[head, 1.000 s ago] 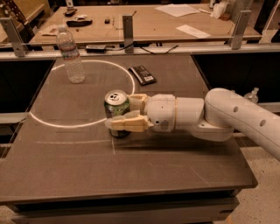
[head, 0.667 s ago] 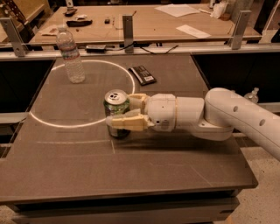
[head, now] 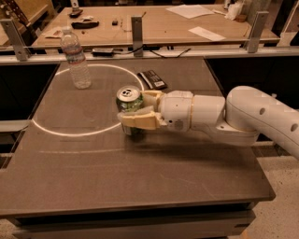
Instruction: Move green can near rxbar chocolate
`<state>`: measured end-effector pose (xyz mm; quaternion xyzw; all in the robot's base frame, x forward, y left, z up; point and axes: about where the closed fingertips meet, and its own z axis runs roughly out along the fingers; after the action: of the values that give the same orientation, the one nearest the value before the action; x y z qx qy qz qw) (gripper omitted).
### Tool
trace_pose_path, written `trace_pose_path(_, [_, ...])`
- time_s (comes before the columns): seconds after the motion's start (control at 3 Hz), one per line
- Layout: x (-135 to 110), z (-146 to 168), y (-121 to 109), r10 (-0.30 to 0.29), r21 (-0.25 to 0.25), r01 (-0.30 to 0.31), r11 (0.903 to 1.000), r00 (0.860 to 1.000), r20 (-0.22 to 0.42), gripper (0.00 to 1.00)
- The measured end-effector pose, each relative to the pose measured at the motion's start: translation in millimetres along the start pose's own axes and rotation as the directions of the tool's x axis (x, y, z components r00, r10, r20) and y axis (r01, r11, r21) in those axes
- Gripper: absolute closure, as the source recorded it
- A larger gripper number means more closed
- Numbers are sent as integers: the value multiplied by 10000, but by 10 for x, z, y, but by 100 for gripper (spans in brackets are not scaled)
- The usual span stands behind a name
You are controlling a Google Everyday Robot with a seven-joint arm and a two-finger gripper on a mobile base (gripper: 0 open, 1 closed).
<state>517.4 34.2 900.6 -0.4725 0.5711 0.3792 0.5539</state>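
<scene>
**Can in grip, nudged toward the bar**

Change vs approx. a sec ago: the green can (head: pixel 129 103) and the gripper (head: pixel 131 106) sit a bit further toward 1 o'clock on the table (head: pixel 140 186), i.e. toward the rxbar chocolate (head: pixel 152 79). It's a small shift, not a big carry. The gripper is closed round the can, w/ one tan finger across the front at label height and the other behind. The can is upright, silver top and tab showing. Can't tell if its base is off the table or just sliding, as there's dark shadow under it.

What it means: the grasp looks done and the transport seems to have begun. The bar lies flat at approx. 1 o'clock from the can, near but not touching. Probably only a short move is left, then set down beside it w/o knocking the bar.

Surface: dark, flat table top w/ a white circle line (head: pixel 56 132) painted on it. The can is at the circle's 4 o'clock edge and the bar just outside at 2 o'clock. A clear water bottle (head: pixel 77 60) stands upright at the circle's 11 o'clock, well apart from the can. The white arm (head: pixel 252 116) comes in from 3 o'clock.

Room: a metal rail (head: pixel 187 52) runs behind the table. Beyond it is a wooden bench (head: pixel 154 28) w/ papers (head: pixel 189 10) and small dark items. A pale speckled floor (head: pixel 280 186) shows at 4 o'clock.
</scene>
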Motion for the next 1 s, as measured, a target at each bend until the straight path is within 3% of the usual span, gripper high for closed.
trace_pose_path(0.33, [-37, -96, -175, -52, 1180, 50, 9930, 10000, 16, 100])
trace_pose_path(0.67, [-32, -301, -344, -21, 2417, 44, 9703, 9999, -98, 100])
trace_pose_path(1.0, [20, -581, -484, -29, 3515, 198, 9360, 9988, -486, 100])
